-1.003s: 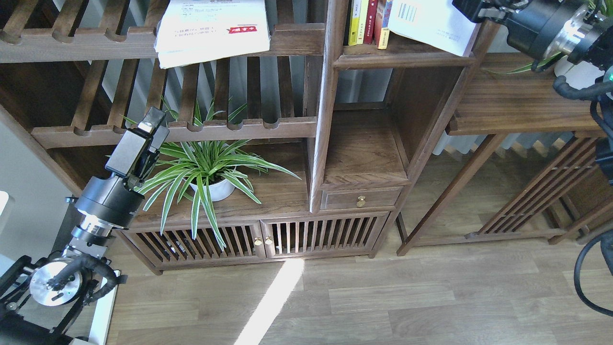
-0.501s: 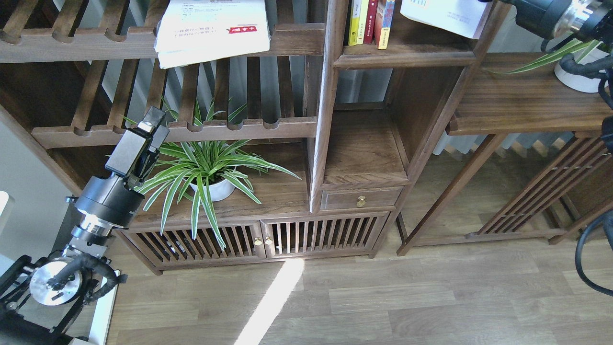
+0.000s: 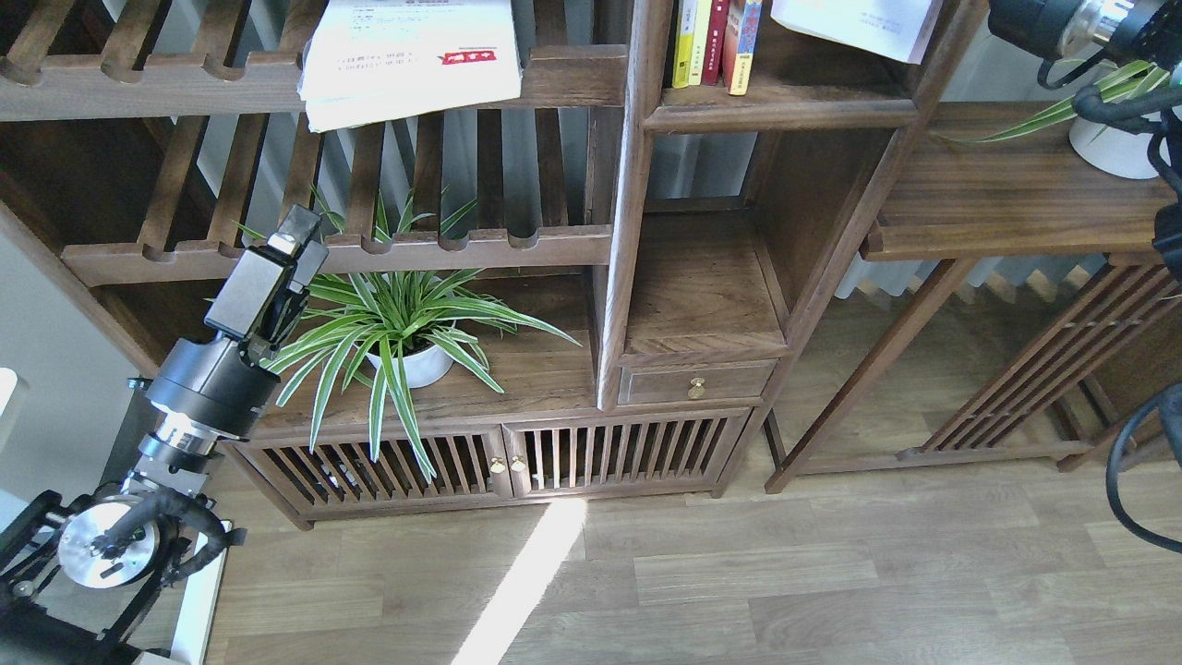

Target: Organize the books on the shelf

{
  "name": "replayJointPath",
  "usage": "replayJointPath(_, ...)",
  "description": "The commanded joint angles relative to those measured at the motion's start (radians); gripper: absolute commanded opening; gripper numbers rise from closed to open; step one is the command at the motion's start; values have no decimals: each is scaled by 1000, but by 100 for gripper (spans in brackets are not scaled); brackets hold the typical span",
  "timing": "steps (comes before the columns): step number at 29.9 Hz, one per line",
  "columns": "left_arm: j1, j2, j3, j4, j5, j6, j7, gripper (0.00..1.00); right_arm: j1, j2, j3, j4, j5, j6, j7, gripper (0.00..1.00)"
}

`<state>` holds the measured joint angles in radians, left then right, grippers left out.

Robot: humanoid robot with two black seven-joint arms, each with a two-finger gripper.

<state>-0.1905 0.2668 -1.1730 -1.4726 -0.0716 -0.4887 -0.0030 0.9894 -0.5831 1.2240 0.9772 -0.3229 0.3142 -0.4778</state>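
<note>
The large white book with the red mark (image 3: 411, 55) lies flat on the upper slatted rack at the top left. The pale white book (image 3: 854, 26) sits tilted in the top of the narrow shelf compartment (image 3: 785, 109), to the right of several upright yellow and red books (image 3: 711, 42). My right arm (image 3: 1062, 20) enters at the top right. Its gripper end runs off the top edge beside that book, so its fingers are hidden. My left gripper (image 3: 297, 231) points up in front of the lower slatted rail, empty, with no gap showing between its fingers.
A spider plant in a white pot (image 3: 406, 342) stands on the wide board just right of my left gripper. A second compartment (image 3: 702, 296) sits under the book shelf, above a small drawer (image 3: 695, 383). A side table (image 3: 1007, 199) at the right bears another potted plant (image 3: 1117, 143).
The pale white book has moved back into the shelf compartment, and my right arm has moved with it. The left arm has barely moved.
</note>
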Motion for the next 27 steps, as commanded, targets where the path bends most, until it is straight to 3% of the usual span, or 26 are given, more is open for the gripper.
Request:
replayJointPath(1,0,0,0,2,0,0,0,99,9,0,-9,-23,-2,2,1,5)
replayJointPath(27,13,-8,4,26,0,0,-8,99,101,97,-35,-183,-64,-18,5,5)
